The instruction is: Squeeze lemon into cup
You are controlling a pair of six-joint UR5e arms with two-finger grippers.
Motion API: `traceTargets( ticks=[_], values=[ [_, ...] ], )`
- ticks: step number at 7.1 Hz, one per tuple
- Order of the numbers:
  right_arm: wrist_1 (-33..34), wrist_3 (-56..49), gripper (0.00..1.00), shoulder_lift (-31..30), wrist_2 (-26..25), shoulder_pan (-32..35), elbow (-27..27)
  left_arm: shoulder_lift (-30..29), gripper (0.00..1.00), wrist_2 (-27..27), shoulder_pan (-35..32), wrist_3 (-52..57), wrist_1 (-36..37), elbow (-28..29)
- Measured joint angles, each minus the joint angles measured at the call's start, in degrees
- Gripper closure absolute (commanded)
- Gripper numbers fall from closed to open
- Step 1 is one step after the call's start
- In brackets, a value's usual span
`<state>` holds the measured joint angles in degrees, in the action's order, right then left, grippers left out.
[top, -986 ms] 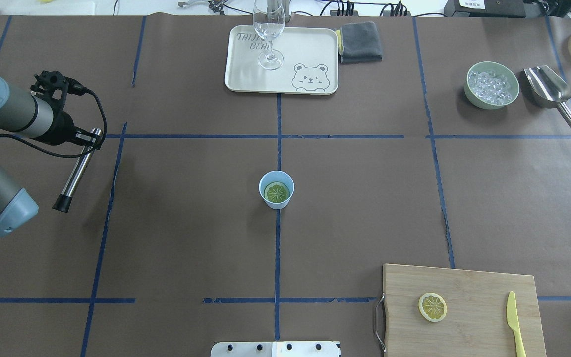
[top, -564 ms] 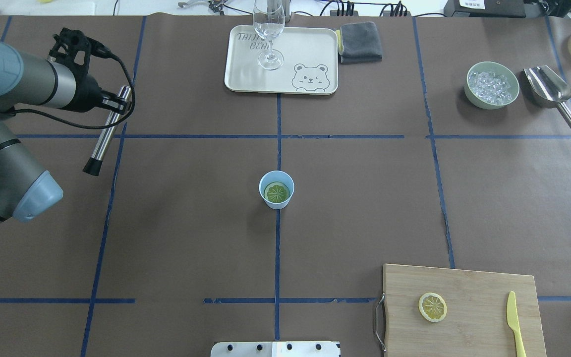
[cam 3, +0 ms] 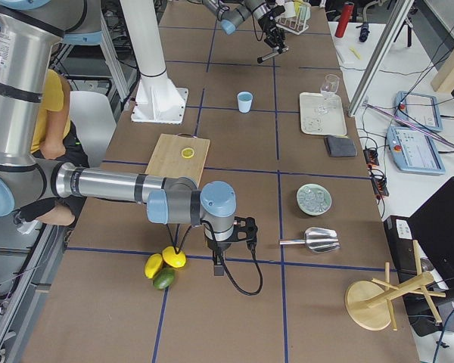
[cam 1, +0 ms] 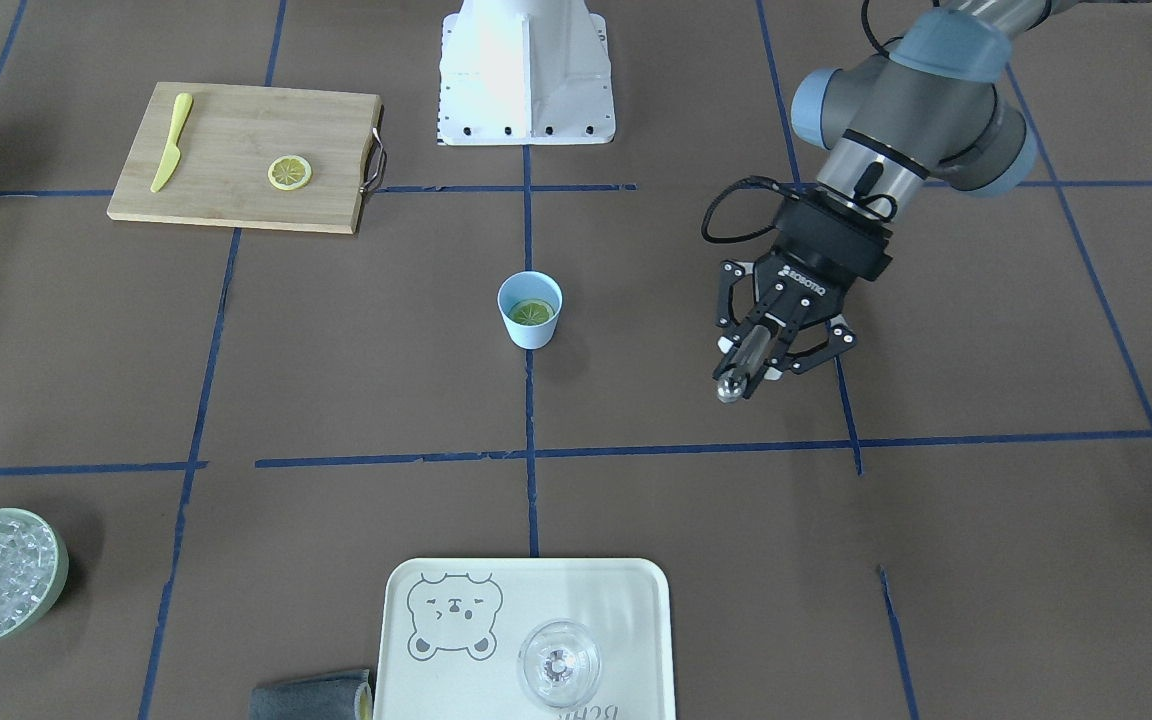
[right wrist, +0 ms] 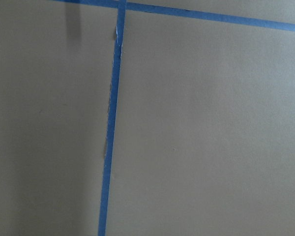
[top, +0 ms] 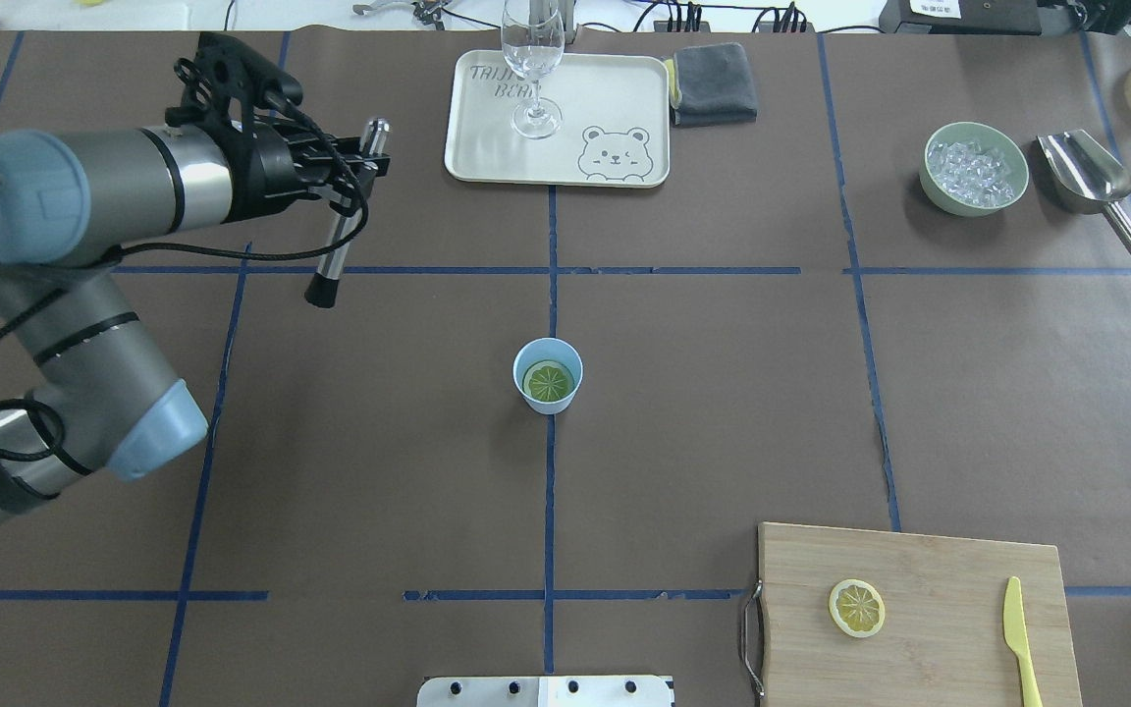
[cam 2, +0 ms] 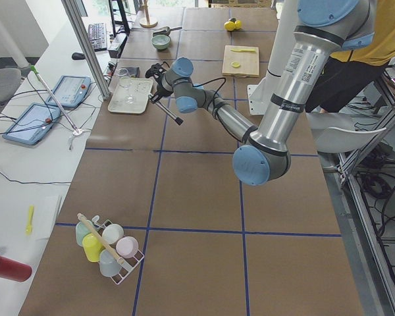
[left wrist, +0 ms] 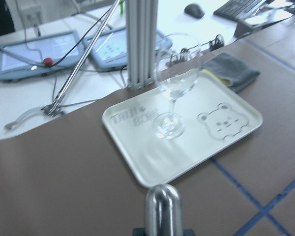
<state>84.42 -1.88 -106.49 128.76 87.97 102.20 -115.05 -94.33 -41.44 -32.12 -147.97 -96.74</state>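
The light-blue cup [top: 548, 393] stands at the table's middle, also seen in the front view [cam 1: 530, 330]. The lemon [top: 548, 381] lies inside it, cut face up, greenish-yellow with spoke lines [cam 1: 530, 313]. My left gripper [top: 354, 182] is shut on a steel rod with a black tip [top: 330, 257], held above the table far left of the cup [cam 1: 771, 355]. The rod's rounded end shows in the left wrist view [left wrist: 162, 206]. My right gripper [cam 3: 219, 265] shows best in the exterior right view, low near the table's end; I cannot tell whether it is open or shut.
A cream tray [top: 615, 88] with a wine glass [top: 532, 69] sits at the far middle, a grey cloth [top: 713, 83] beside it. A bowl of ice [top: 975, 169] and a scoop [top: 1091, 182] are far right. A cutting board [top: 939, 550] holds a thin lemon slice [top: 857, 608] and a knife [top: 1020, 638].
My left arm has swung away from the table's left edge, forward and toward the middle, carrying the rod to a spot near the tray. The cup and lemon have not moved.
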Motion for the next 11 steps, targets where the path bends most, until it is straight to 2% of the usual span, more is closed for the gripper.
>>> traceTargets(
  ticks=[2, 4, 7, 9, 11],
  values=[
    [0.2, 0.0, 0.00, 0.0, 0.0, 0.5, -0.1, -2.1, 1.00, 8.5, 7.0, 8.3, -14.2, 1.6],
    [0.2, 0.0, 0.00, 0.1, 0.0, 1.2, 0.0, -3.0, 1.00, 11.2, 10.2, 11.0, -26.1, 3.7],
    [0.2, 0.0, 0.00, 0.1, 0.0, 2.2, 0.3, -9.4, 1.00, 15.8, 14.0, 13.8, -39.3, 13.5],
    [0.2, 0.0, 0.00, 0.1, 0.0, 2.4, 0.3, -10.7, 1.00, 18.4, 16.5, 14.5, -43.5, 17.8],
    [0.2, 0.0, 0.00, 0.3, 0.0, 2.4, 0.3, -11.0, 1.00, 19.1, 18.1, 14.6, -44.1, 18.7]
  ],
)
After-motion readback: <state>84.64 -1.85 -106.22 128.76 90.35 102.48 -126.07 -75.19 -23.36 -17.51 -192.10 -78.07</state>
